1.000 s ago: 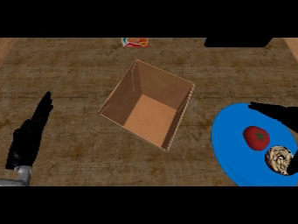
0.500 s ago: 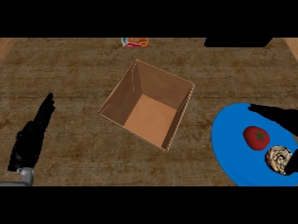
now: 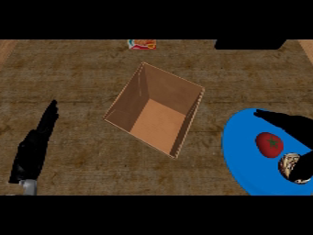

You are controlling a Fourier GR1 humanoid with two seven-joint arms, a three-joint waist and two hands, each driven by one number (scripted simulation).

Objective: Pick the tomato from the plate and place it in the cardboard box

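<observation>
A red tomato (image 3: 270, 143) lies on a blue plate (image 3: 243, 158) at the lower right of the head view. My right hand (image 3: 309, 134) hovers over the plate's right side, open, fingers arching past the far side of the tomato and thumb (image 3: 305, 166) low near a brown-and-white item (image 3: 290, 163). The tomato sits in the gap between fingers and thumb, untouched as far as I can see. An open cardboard box (image 3: 156, 114) stands mid-counter, left of the plate. My left hand (image 3: 34, 147) rests open at the lower left, fingers pointing away from me.
A small red and orange packet (image 3: 142, 44) lies at the counter's far edge. A dark object (image 3: 250, 44) sits at the far right. Wooden strips border the counter (image 3: 64, 78) at left and right.
My right hand has shifted slightly left and lower around the tomato. The left hand has drifted a little down. Box, plate and tomato are unmoved.
</observation>
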